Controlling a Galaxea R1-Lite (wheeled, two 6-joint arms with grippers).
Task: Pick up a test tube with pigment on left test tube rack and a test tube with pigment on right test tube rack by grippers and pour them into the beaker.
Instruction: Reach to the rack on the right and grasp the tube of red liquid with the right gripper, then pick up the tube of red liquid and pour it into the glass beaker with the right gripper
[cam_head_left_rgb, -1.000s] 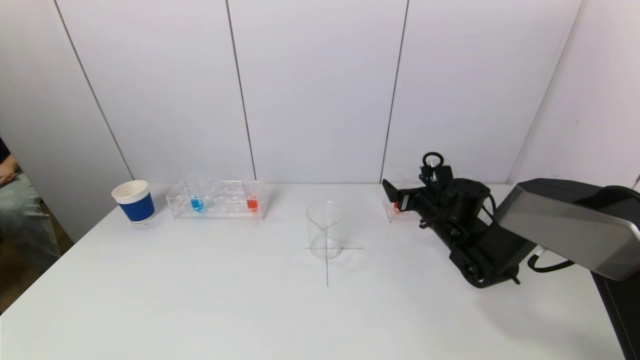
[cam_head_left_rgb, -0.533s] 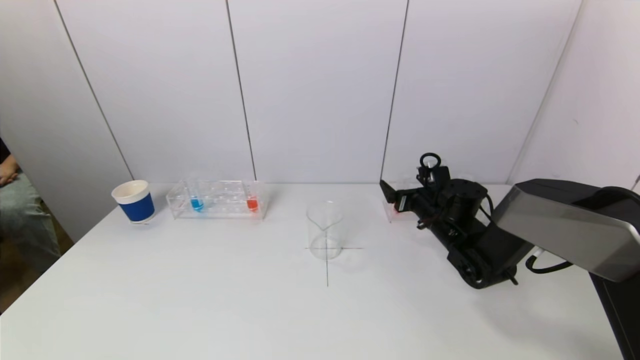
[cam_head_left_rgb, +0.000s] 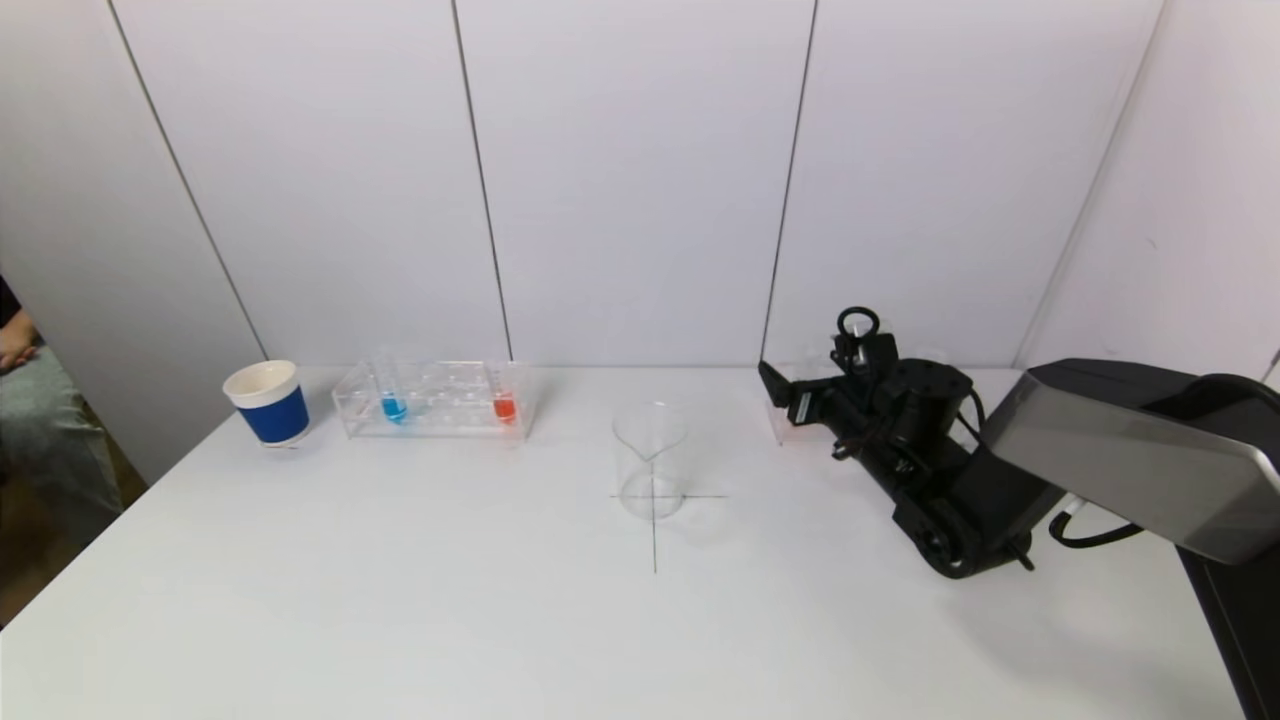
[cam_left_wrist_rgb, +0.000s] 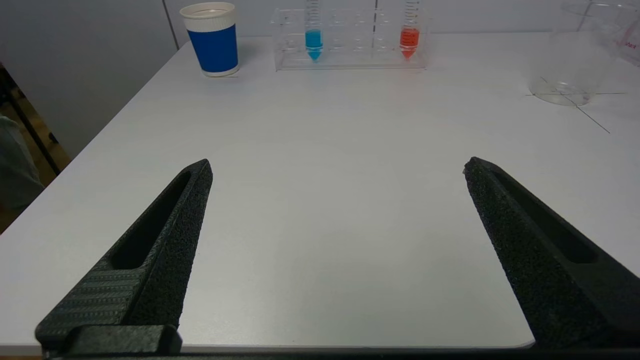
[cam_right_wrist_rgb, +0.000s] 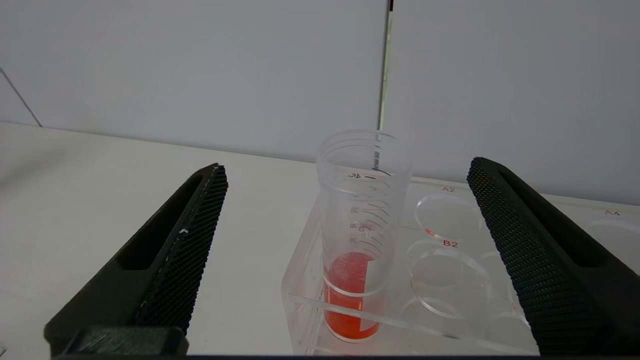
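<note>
The left test tube rack (cam_head_left_rgb: 435, 400) holds a blue-pigment tube (cam_head_left_rgb: 392, 400) and a red-pigment tube (cam_head_left_rgb: 504, 404). The empty glass beaker (cam_head_left_rgb: 650, 460) stands mid-table on a cross mark. My right gripper (cam_head_left_rgb: 790, 395) is open at the near-left corner of the right rack (cam_head_left_rgb: 782, 425) and hides most of it. In the right wrist view the gripper (cam_right_wrist_rgb: 346, 165) is open around an upright red-pigment tube (cam_right_wrist_rgb: 360, 240) in the clear rack (cam_right_wrist_rgb: 450, 300), fingers clear of it. My left gripper (cam_left_wrist_rgb: 337, 167) is open and empty over the table's near left; the left rack (cam_left_wrist_rgb: 350, 55) lies far ahead.
A blue paper cup (cam_head_left_rgb: 268, 402) stands left of the left rack, also in the left wrist view (cam_left_wrist_rgb: 212, 37). The beaker shows in the left wrist view (cam_left_wrist_rgb: 575, 65). A person sits at the left edge (cam_head_left_rgb: 30, 420). The wall is close behind the racks.
My right gripper has moved slightly left and farther in at the right rack; the red pigment that showed beside it in the head view is now hidden. Nothing else moved.
</note>
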